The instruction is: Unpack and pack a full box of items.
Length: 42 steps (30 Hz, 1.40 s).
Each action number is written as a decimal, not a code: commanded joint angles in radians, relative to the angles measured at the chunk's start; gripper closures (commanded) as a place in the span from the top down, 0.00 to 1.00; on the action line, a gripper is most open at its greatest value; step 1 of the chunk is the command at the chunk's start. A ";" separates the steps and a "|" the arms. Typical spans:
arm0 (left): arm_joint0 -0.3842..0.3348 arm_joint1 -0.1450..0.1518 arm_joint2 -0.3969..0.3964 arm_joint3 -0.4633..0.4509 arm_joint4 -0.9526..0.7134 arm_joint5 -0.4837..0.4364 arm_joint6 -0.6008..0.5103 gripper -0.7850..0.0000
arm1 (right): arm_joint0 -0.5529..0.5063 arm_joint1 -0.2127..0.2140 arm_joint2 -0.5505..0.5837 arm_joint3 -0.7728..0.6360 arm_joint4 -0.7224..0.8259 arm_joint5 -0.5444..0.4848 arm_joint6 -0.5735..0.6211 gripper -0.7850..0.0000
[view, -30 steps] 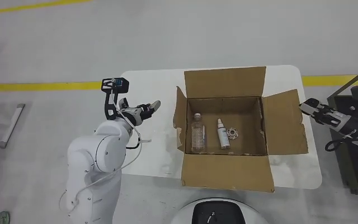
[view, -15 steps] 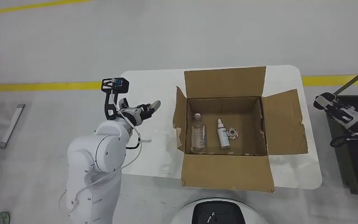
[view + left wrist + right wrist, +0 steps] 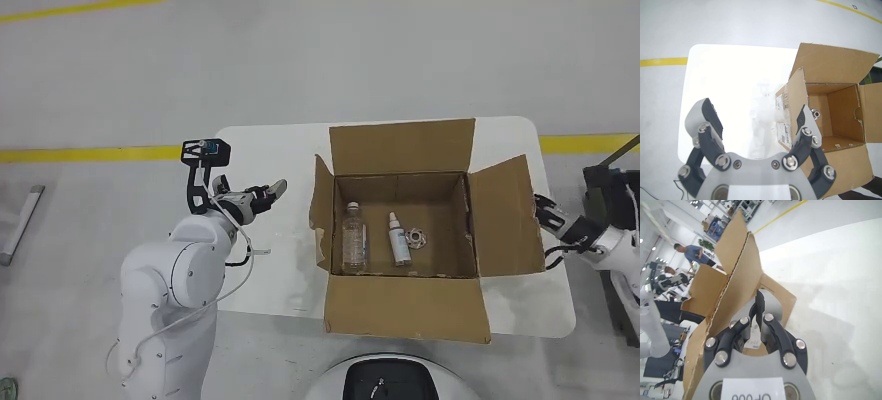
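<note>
Box (image 3: 405, 306): open cardboard carton standing on the white surface (image 3: 270, 150), all four flaps spread outward.
Contents: clear bottle (image 3: 354, 240), small spray bottle (image 3: 398, 240) and a small metal part (image 3: 418, 238) lie side by side on the box floor.
Left tool (image 3: 262, 195): over the bare surface beside the box, fingers wide apart, nothing held.
Right tool (image 3: 545, 212): at the outer edge of the right flap (image 3: 510, 215), fingers drawn close together; flap just beside them, contact not clear.
</note>
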 commanded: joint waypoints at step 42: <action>0.014 0.005 0.069 0.066 0.040 -0.165 0.128 0.00 | 0.080 0.029 -0.126 -0.038 0.011 -0.051 0.146 0.00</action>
